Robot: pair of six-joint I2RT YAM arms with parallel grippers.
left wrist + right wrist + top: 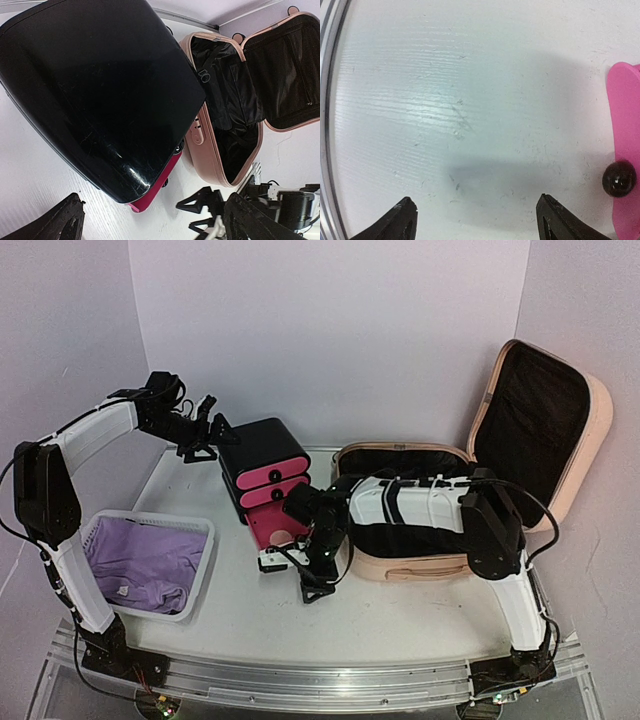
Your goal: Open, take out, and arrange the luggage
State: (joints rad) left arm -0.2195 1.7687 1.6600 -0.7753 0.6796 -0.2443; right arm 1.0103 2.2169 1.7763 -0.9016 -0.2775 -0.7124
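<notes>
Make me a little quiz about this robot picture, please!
1. True or false: the lid of the luggage is shut.
2. Pick one. What lies in the white basket? A) a purple cloth B) shoes C) a teddy bear
3. Fill the gap: the right gripper has its jaws ____, with nothing between them.

Key: 1 false (the lid stands up, open). 2 A. 3 open.

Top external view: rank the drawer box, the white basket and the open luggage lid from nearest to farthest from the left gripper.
Measured from the left gripper:
1. the drawer box, just to the gripper's right, at the back of the table.
2. the white basket, at the near left, under the left arm.
3. the luggage lid, standing open at the far right.
</notes>
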